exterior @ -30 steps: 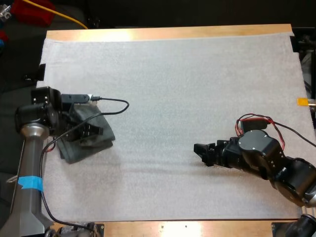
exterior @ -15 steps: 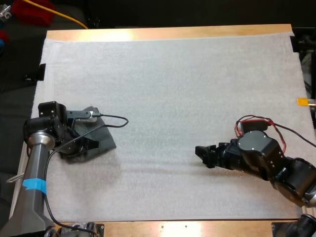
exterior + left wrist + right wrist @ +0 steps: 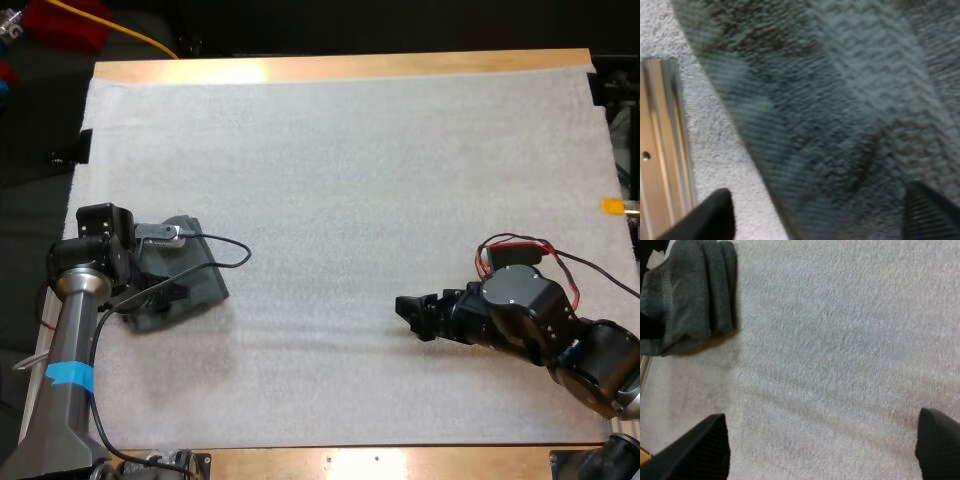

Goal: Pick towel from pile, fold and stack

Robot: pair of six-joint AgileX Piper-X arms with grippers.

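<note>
The folded grey-green towel (image 3: pixel 205 283) lies near the left edge of the white mat (image 3: pixel 350 180), beneath the left tool (image 3: pixel 166 293), whose fingers are spread wide over it. The right tool (image 3: pixel 408 312), equally wide and empty, hovers over bare mat. The towel looks soft and limp, likely best pinched at a folded edge.
</note>
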